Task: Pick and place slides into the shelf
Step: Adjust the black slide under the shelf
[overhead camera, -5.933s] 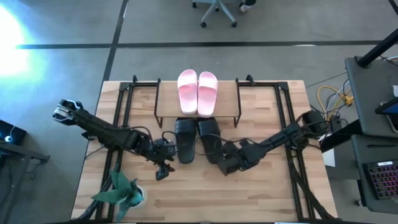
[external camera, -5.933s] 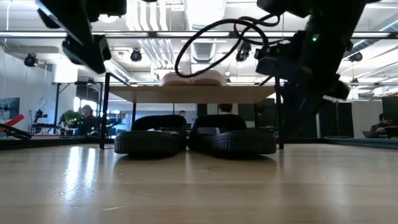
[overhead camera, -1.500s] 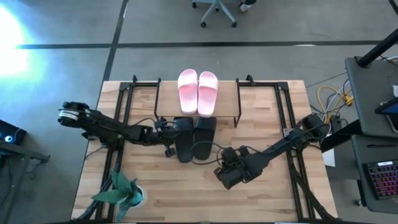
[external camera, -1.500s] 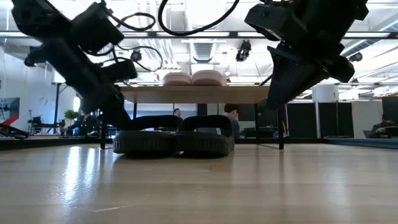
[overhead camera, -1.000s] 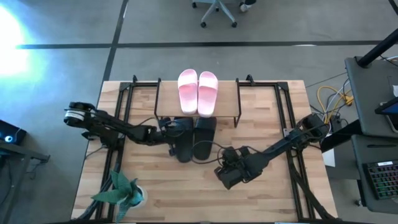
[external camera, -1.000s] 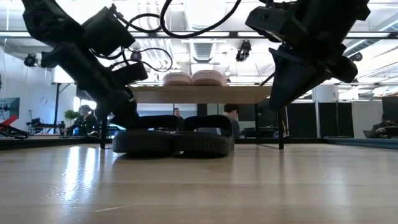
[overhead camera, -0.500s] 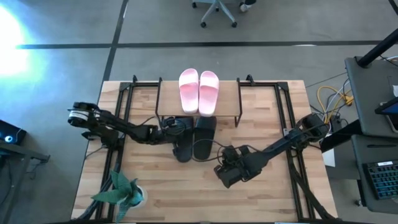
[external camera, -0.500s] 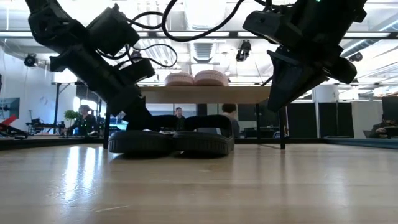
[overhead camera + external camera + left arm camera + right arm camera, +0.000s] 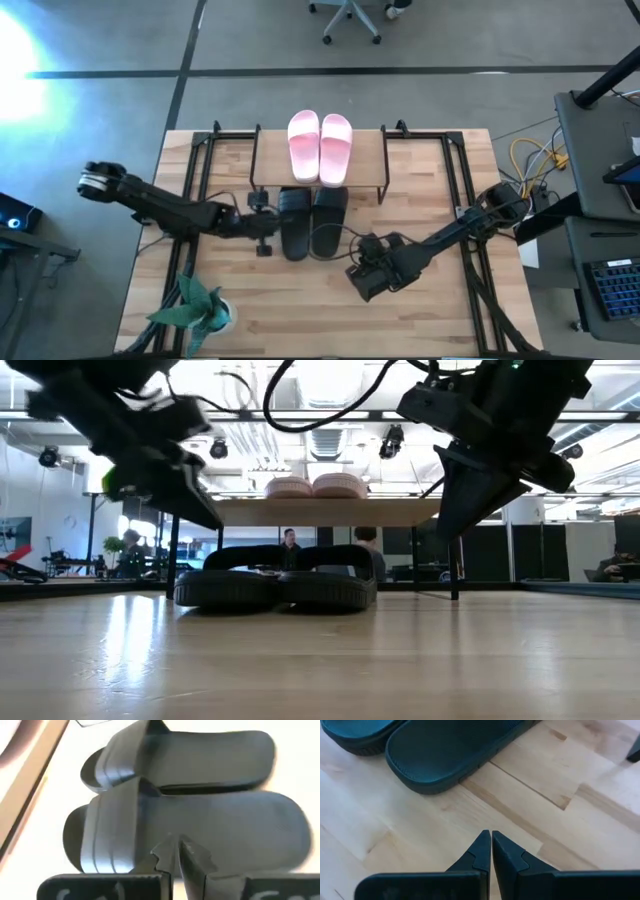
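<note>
The pink pair of slides lies side by side, soles down, on the shelf's top board. The two dark slides rest flat on the table beneath it, strap ends under the board and heels sticking out toward the near edge. My left gripper is shut just left of the left dark slide and raised off the table; in its wrist view its tips point across that slide. My right gripper is shut above bare wood, nearer than the right dark slide's heel.
A green leafy plant stands at the near left corner. Black metal frames run along both sides of the table, and a cable loops by the dark slides' heels. Bare wood lies toward the near edge.
My left gripper, which was against the left dark slide's outer side, has drawn back toward the table's left edge and risen, staying shut. My right gripper has kept still. Both dark slides stay side by side under the shelf.
</note>
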Action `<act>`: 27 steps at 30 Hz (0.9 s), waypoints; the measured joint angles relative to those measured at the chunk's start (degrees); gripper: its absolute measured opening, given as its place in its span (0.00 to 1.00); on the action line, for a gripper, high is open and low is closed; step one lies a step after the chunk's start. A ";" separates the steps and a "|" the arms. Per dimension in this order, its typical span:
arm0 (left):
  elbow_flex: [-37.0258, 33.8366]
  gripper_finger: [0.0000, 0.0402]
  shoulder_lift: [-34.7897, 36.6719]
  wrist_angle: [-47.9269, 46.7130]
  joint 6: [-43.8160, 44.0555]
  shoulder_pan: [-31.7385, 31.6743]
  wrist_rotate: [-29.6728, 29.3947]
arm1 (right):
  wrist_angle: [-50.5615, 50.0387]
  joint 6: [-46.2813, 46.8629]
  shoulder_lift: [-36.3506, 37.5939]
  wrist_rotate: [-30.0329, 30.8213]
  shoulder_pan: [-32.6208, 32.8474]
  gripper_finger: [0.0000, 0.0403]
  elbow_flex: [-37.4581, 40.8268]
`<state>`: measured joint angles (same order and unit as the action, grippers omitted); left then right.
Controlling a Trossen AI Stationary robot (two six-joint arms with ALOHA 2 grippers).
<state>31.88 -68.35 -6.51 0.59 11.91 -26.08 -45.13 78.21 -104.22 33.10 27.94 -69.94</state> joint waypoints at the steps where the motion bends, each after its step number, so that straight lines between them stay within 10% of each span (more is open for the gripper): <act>1: 0.04 0.02 0.23 -1.04 -0.03 1.00 -0.53 | -0.31 -0.46 0.00 -0.02 0.00 0.02 0.04; 27: 4.04 0.02 -19.59 -4.68 0.42 4.76 -11.38 | -2.53 -0.77 0.00 -0.48 -0.11 0.02 0.20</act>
<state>35.92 -87.94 -11.19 1.02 16.66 -37.45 -47.66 77.44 -104.22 32.62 27.83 -69.73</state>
